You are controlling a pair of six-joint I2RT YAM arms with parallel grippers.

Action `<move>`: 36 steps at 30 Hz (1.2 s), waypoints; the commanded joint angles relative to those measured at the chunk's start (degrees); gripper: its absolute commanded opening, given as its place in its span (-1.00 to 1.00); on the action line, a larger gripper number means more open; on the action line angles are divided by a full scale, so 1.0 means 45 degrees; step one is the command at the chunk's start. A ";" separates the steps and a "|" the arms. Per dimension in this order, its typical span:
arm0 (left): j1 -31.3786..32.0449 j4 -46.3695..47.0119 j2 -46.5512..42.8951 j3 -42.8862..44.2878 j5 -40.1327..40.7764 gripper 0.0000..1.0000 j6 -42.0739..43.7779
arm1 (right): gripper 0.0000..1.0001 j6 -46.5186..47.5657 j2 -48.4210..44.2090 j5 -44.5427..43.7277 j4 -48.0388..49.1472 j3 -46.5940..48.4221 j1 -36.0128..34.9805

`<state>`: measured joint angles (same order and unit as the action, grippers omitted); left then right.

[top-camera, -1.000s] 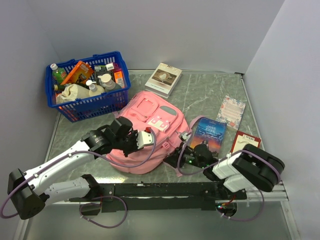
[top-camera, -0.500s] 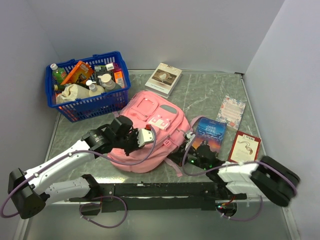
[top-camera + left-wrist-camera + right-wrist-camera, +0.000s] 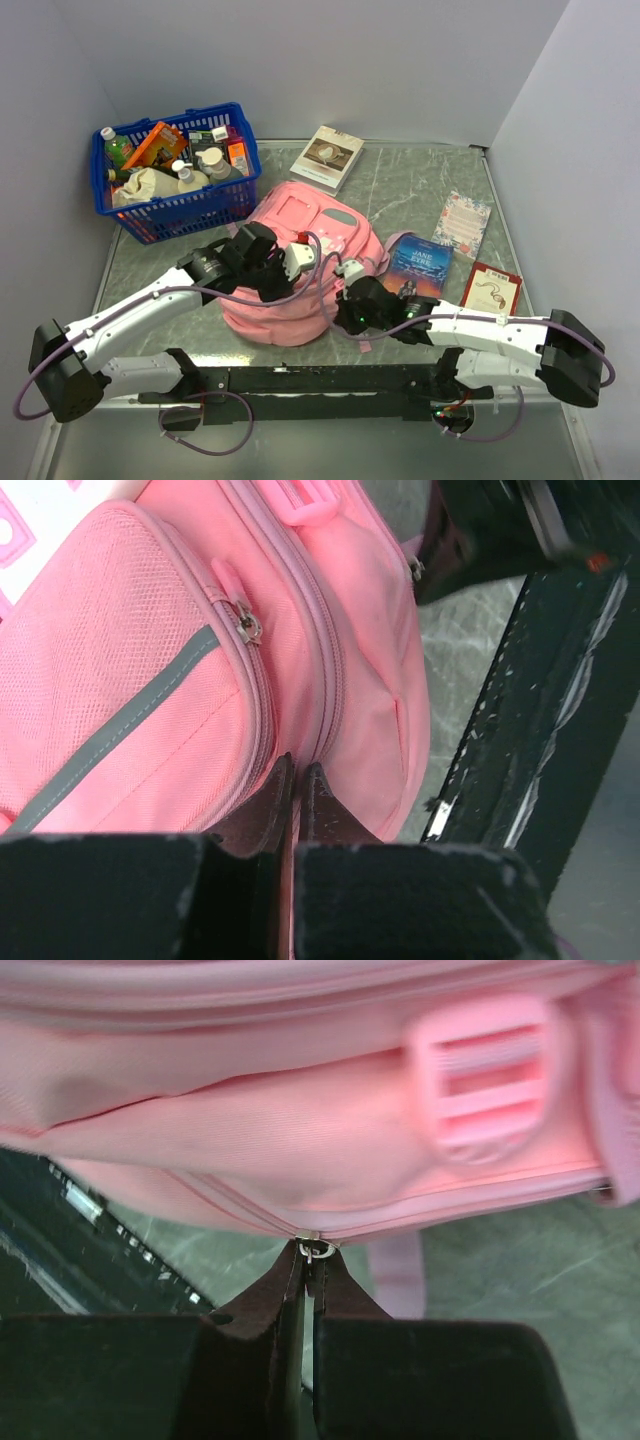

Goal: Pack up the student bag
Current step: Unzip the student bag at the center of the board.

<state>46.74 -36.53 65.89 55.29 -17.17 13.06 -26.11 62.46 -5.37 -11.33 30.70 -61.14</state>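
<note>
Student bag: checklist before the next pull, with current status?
1. Left gripper shut on a seam of the student bag: ok.
2. Right gripper shut on the zipper pull: ok, metal ring sits at the fingertips.
3. Main compartment open for packing: not ok, zip lines look closed in both wrist views.
4. Front pocket zipper closed: ok.
5. Blue book clear of the bag's side: cannot tell, the gap is hidden.
</note>
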 commanded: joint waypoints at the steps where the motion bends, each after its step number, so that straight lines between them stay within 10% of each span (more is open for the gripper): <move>1: -0.0114 0.1906 -0.0461 0.0235 0.0298 -0.98 -0.1416 | -1.00 -0.0545 -0.0187 -0.0720 -0.2870 0.1302 -0.1584; 28: -0.0816 0.4525 -0.0032 0.0057 -0.1302 -0.98 -0.5500 | -1.00 0.3360 0.3405 -0.0077 -0.0411 0.6067 -0.4537; 36: -0.2298 0.3142 -0.1378 0.1112 -0.1086 -0.98 -0.4798 | -1.00 0.1683 0.0933 -0.2495 -0.0214 0.3669 -0.4167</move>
<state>40.36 -26.70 64.84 55.59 -23.68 -8.78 -16.91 75.61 -14.26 -18.33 50.46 -79.31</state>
